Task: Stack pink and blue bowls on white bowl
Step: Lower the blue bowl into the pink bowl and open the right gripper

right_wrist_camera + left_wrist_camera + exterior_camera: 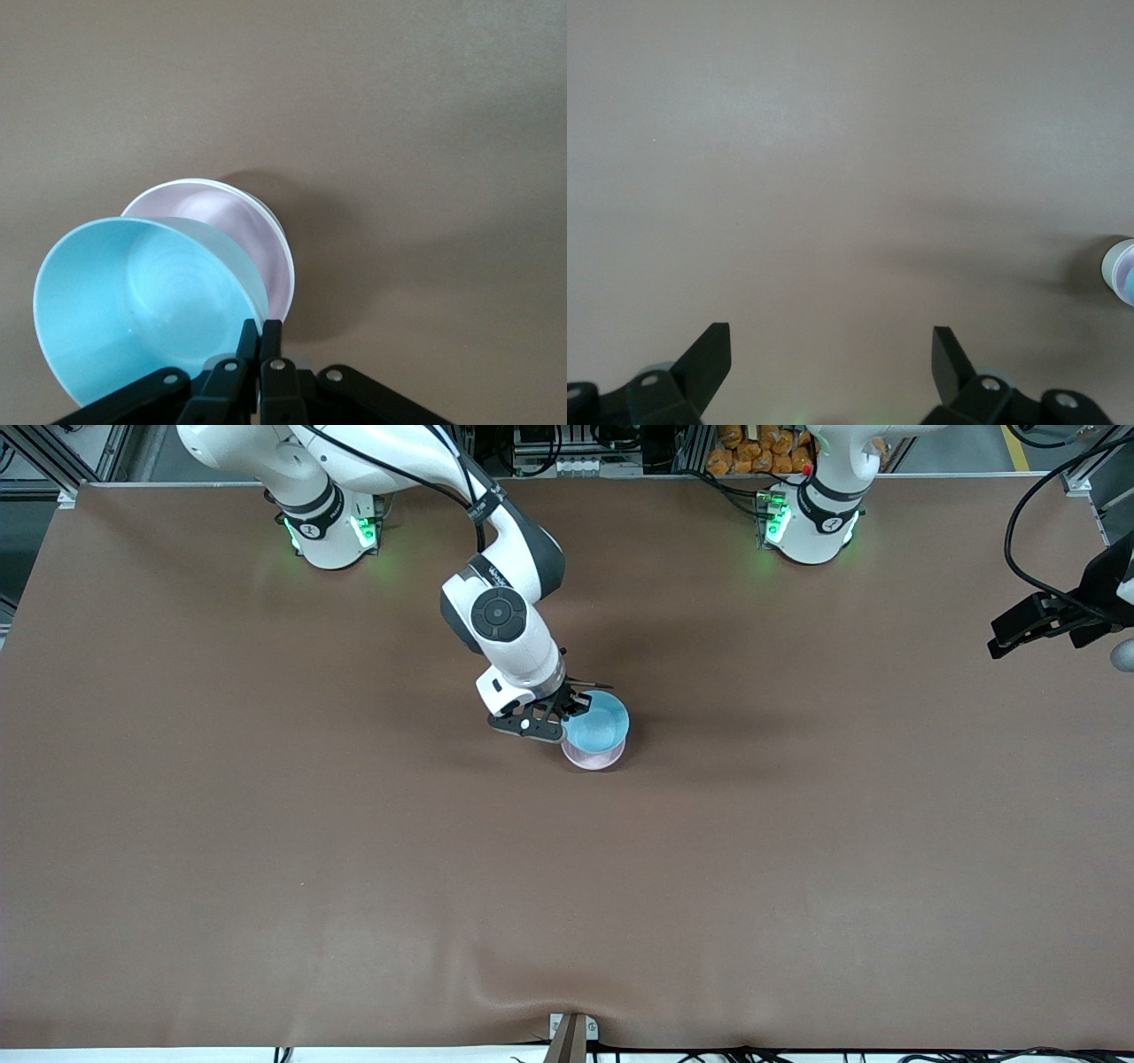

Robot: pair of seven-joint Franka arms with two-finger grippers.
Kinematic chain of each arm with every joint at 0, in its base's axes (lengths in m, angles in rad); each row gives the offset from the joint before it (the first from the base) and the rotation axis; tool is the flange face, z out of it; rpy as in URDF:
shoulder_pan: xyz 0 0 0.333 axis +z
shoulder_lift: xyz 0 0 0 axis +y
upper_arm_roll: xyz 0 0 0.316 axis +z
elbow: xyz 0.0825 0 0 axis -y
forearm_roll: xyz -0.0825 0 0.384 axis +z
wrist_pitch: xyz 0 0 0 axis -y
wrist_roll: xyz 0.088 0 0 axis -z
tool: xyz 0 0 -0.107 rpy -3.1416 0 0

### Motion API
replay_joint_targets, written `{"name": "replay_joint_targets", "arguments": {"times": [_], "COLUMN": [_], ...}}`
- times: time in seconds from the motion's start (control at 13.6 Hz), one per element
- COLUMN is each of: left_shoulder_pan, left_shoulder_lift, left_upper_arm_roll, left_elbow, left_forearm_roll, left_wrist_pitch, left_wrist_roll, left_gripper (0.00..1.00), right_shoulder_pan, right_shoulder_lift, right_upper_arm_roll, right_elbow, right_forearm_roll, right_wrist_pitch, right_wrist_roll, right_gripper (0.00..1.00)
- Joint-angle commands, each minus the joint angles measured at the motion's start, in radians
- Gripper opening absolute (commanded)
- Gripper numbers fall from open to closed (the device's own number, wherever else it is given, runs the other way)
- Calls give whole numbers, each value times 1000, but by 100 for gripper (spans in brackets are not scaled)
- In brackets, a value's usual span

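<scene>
The blue bowl (600, 723) (133, 310) hangs tilted over the pink bowl (595, 759) (239, 230), its lower edge just inside the pink one. My right gripper (574, 714) (261, 329) is shut on the blue bowl's rim, at the side toward the right arm's end of the table. Under the pink bowl the white bowl (278, 228) shows only as a thin white edge. My left gripper (1001, 640) (833, 345) waits open, up at the left arm's end of the table with nothing between its fingers. The stack shows at the edge of the left wrist view.
The brown table cover (354, 850) spreads all round the stack, which stands near the table's middle. Both arm bases (332, 536) (811, 527) stand along the edge farthest from the front camera. A small bracket (571, 1032) sits at the nearest edge.
</scene>
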Motion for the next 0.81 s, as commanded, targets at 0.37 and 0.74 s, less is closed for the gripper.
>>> {"name": "replay_joint_targets", "arguments": {"times": [0.37, 0.74], "left_shoulder_pan": [6, 6], "left_shoulder_lift": [-27, -29], "left_upper_arm_roll": [-3, -5], "left_elbow": [-26, -25], "left_forearm_roll": [-4, -4], "left_wrist_pitch": [15, 15], "left_wrist_roll": [13, 15], "left_gripper": [100, 100], "right_shoulder_pan": [24, 26], "right_shoulder_lift": [46, 48], "right_upper_arm_roll": [-12, -13], "right_elbow": [24, 23], "right_forearm_roll": [6, 1], "right_wrist_pitch": [38, 38], "right_wrist_roll": [3, 3], "right_gripper": [0, 0]}}
